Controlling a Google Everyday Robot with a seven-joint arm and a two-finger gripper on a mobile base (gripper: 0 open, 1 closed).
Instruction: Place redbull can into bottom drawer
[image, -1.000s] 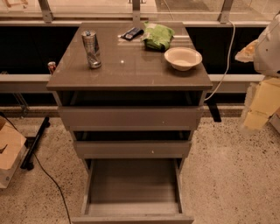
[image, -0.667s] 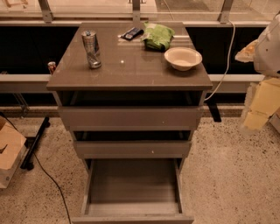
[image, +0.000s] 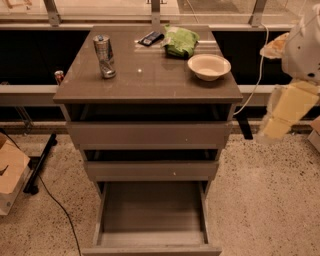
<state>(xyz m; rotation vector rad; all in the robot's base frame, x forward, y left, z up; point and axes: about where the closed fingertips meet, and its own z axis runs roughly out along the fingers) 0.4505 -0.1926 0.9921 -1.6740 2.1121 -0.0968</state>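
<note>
Three drawers in a grey-brown cabinet (image: 150, 82), all pulled out to some degree. Top drawer (image: 150, 134) and middle drawer (image: 152, 170) each ajar, with a dark gap above each front. Bottom drawer (image: 150, 212) drawn out furthest, towards me, its grey inside bare.

Redbull can (image: 104, 56) stands upright on the cabinet top, near the left edge, well apart from everything else up there. Nothing grips it.

Right side of the top: a pale bowl (image: 209, 66), upright, near the right edge. Just behind it, a crumpled green bag (image: 180, 41). Left of the bag, a small dark flat object (image: 151, 38) at the back edge; can't make out what it is.

Gripper (image: 280, 115) hangs in the air off to the right of the cabinet, well above the height of the cabinet top, clear of the cabinet and far from the can. Pale yellowish parts, angled down and to the left, under the arm's white casing (image: 302, 45). It is spread fully open. It carries nothing that I can see.

Surroundings: a small red can (image: 59, 76) on the ledge behind the cabinet's left side. Cardboard box (image: 10, 172) on the speckled floor at far left, a black cable (image: 56, 207) trailing past it. A white cable (image: 257, 75) hangs down behind the cabinet's right side.
</note>
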